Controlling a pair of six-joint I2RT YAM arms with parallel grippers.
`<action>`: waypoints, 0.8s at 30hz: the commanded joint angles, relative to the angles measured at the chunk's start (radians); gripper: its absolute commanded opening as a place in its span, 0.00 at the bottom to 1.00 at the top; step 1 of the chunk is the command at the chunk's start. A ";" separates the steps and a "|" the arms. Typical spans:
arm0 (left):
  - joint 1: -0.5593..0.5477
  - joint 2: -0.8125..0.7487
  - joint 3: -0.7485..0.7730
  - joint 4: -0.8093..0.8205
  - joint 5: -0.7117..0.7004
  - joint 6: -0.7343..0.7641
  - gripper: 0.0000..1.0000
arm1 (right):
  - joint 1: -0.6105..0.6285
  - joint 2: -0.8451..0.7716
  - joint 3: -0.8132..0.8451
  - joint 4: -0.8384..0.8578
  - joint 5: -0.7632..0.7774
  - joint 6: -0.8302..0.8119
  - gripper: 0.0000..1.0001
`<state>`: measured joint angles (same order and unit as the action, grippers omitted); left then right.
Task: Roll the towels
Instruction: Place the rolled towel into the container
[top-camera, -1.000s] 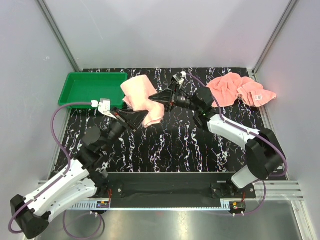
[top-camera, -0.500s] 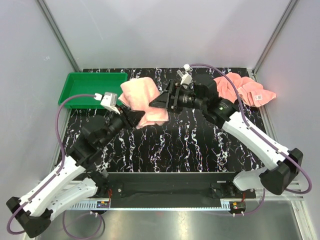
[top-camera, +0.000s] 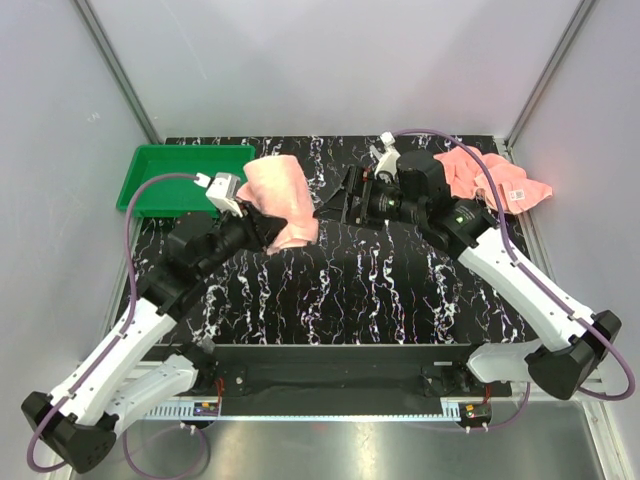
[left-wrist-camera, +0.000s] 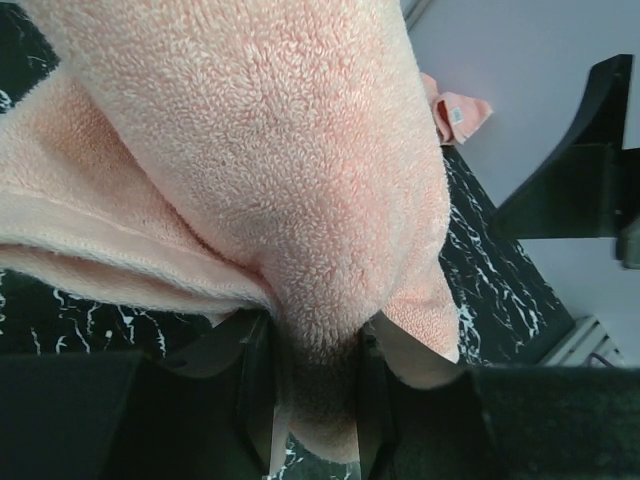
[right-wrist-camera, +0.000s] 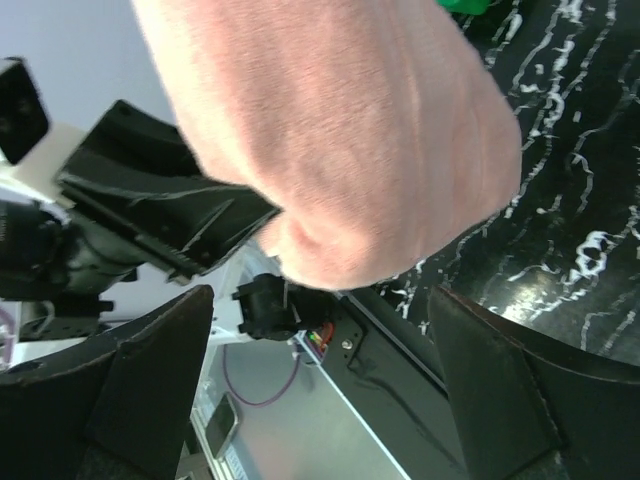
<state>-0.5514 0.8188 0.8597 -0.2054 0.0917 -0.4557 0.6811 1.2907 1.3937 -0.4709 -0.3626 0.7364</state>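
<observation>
Robotics lab test cell. Bare grey panel walls (top-camera: 330, 60), aluminium frame struts (top-camera: 115, 70), black marbled table (top-camera: 380, 290), metal mounting rail (top-camera: 330, 410) at near edge, purple cables (top-camera: 125, 240).

Right gripper (top-camera: 338, 198) has opened, let go of the towel (top-camera: 280, 190) and drawn back toward the right edge of the table (top-camera: 380, 290).

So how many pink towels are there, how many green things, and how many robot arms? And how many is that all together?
Green tray: 1
Pink towels: 2, the towel by the tray and the towel at the back right
Robot arms: 2, the left arm and the right arm
Total: 5
</observation>
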 joint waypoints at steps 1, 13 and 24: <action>0.004 -0.026 0.036 0.092 0.062 -0.043 0.00 | -0.009 0.016 0.050 -0.072 0.103 -0.058 0.97; 0.018 -0.121 -0.117 0.492 0.238 -0.296 0.00 | -0.068 0.117 0.096 0.256 -0.214 0.124 0.98; 0.313 -0.005 0.028 0.291 0.367 -0.150 0.00 | -0.072 0.085 0.198 0.060 -0.064 -0.021 1.00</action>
<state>-0.3931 0.7609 0.7979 0.1066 0.3672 -0.6804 0.6147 1.4200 1.4807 -0.2905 -0.5343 0.8295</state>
